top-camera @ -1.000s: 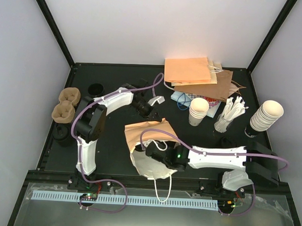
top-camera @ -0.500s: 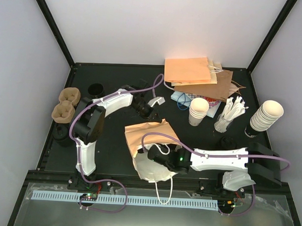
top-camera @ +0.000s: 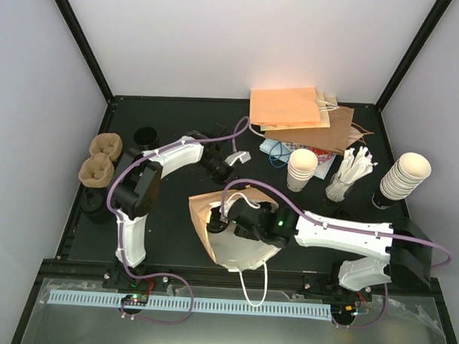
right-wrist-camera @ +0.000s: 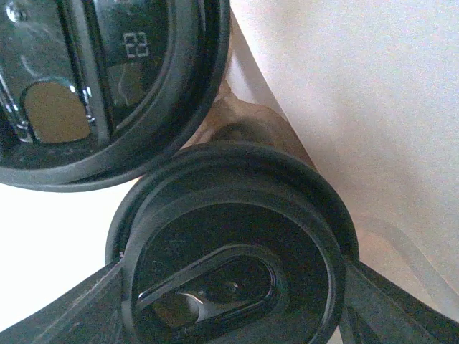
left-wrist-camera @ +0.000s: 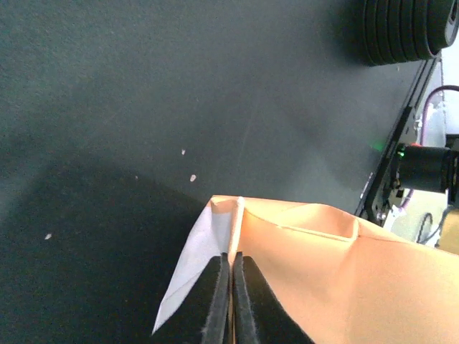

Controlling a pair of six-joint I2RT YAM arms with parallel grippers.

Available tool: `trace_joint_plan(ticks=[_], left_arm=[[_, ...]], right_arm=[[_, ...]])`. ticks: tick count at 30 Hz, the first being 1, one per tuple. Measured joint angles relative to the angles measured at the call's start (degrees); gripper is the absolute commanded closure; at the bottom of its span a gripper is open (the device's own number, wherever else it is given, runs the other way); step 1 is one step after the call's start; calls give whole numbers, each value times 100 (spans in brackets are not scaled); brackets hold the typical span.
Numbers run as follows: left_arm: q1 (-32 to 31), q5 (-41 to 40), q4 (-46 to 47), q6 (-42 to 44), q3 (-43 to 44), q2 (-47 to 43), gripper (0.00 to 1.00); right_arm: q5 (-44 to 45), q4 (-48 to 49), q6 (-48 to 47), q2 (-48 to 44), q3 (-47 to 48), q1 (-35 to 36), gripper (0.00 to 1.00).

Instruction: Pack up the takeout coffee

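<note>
A brown paper bag point(top-camera: 227, 198) with a white inside stands on the table with its mouth facing up. My left gripper point(top-camera: 223, 169) is shut on the bag's far rim; the left wrist view shows the rim point(left-wrist-camera: 287, 236) pinched between its pads point(left-wrist-camera: 215, 301). My right gripper point(top-camera: 228, 221) reaches into the bag. In the right wrist view a takeout coffee's black lid point(right-wrist-camera: 229, 251) sits between my right fingers point(right-wrist-camera: 68, 308), which press both its sides. A second black-lidded coffee point(right-wrist-camera: 107, 79) stands touching it, deeper in the bag. In the top view one coffee's black lid shows inside the bag; the other is hidden.
Pulp carrier trays point(top-camera: 100, 158) and a stack of black lids point(top-camera: 144, 134) sit at the left. More flat paper bags point(top-camera: 295, 114) lie at the back. Lidless white cups point(top-camera: 302, 168), a holder of stirrers point(top-camera: 349, 172) and stacked cups point(top-camera: 406, 177) stand at the right.
My right arm has moved up a little, carrying the coffee. The bag's mouth has shifted with it. The left gripper has stayed on the bag's rim.
</note>
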Motion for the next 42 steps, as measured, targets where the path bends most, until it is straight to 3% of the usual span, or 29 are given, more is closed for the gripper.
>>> trace_joint_plan(ticks=[3,8,15,22,27,32,37,42], left_arm=[[-4,94,-105,-17,55,101,78],[-33,267,-350,-120,352,310,45],[417,269,-704,-385,1193,476,28],[1478,4,-479,-857,1714,282,25],[2315,-133,223,-1322,1012,-509,25],[2527,-264,560,-1497,380,-1447,25],[2481,-433,713,-1506,-151,-2293,25],[2481,-525,782,-1451,-719,-3263,25]], right_arm=[[-422,-494,2,90,358,-186,67],[-999,-1318,-20,437,1056,-522,68],[-1384,-1926,-284,1128,1869,-874,66],[-1996,-2555,-468,1899,2868,-1386,66],[-2684,-3217,-437,2959,4164,-1941,69],[-2852,-3731,-378,3563,5018,-2048,69],[-2830,-3700,-280,3534,4959,-2048,68],[-2811,-3084,-225,2953,4098,-2037,69]])
